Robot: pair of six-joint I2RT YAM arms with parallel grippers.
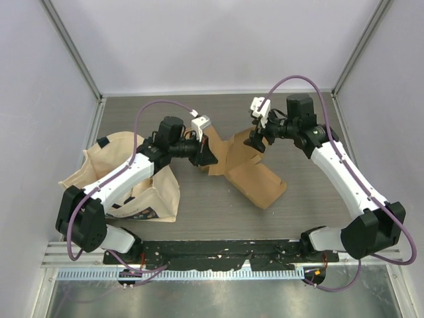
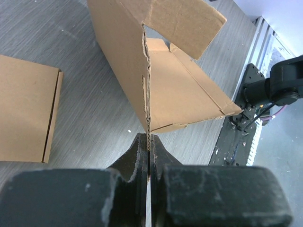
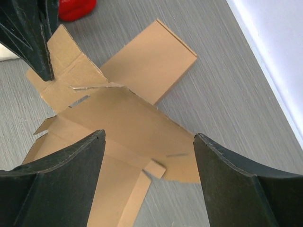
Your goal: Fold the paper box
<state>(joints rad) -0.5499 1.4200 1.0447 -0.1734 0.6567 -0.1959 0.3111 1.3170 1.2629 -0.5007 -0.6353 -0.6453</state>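
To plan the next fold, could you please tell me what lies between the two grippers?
Only the paper box: the top view shows its brown panels spanning from the left gripper, clamped on one edge, to the open right gripper.

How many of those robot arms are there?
2: the left arm reaches in from the left, the right arm from the right, both meeting at the cardboard box.

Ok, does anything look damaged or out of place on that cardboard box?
Yes. The box has a ragged, frayed edge along the corner that the left tool is pinching. The right wrist view shows only its cut flaps, slots and creases. Nothing looks spilled.
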